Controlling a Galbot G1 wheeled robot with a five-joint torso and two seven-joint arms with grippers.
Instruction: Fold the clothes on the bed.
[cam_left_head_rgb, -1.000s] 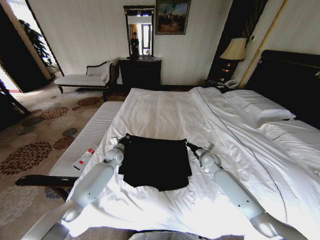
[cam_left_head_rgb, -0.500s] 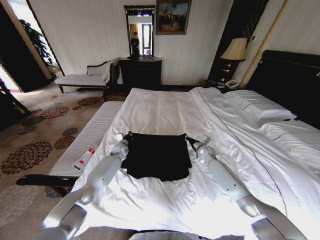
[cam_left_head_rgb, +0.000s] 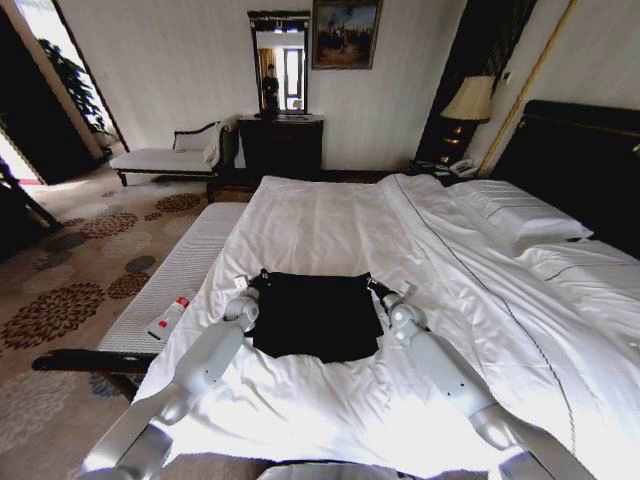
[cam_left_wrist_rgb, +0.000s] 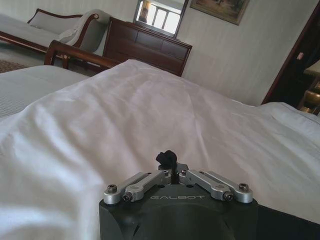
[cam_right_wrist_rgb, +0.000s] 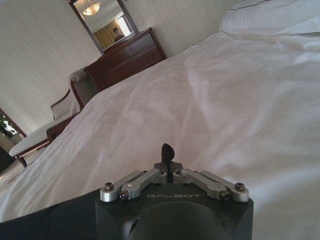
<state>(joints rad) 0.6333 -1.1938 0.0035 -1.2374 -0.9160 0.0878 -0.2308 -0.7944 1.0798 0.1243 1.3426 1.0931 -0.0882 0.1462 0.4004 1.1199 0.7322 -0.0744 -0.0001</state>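
Observation:
The clothes (cam_left_head_rgb: 315, 318) lie as a flat black rectangle on the near half of the white bed (cam_left_head_rgb: 330, 215). My left gripper (cam_left_head_rgb: 258, 278) sits at the rectangle's far left corner and my right gripper (cam_left_head_rgb: 372, 286) at its far right corner. Both arms reach low over the sheet. The left gripper (cam_left_wrist_rgb: 167, 158) is shut with a small tuft of black fabric pinched at its tips. The right gripper (cam_right_wrist_rgb: 166, 151) is shut too, with the black cloth (cam_right_wrist_rgb: 40, 220) trailing beside it. No lettering shows on the cloth.
A white-cushioned bench (cam_left_head_rgb: 180, 275) runs along the bed's left side, with a small bottle (cam_left_head_rgb: 170, 315) on it. Pillows (cam_left_head_rgb: 515, 215) and the dark headboard (cam_left_head_rgb: 585, 170) stand to the right. A dresser (cam_left_head_rgb: 280, 145) and a chaise (cam_left_head_rgb: 165, 158) line the far wall.
Both arms have moved only a little over the bed, and the near edge of the black cloth has drawn in, away from me. The cloth now looks shorter from front to back.

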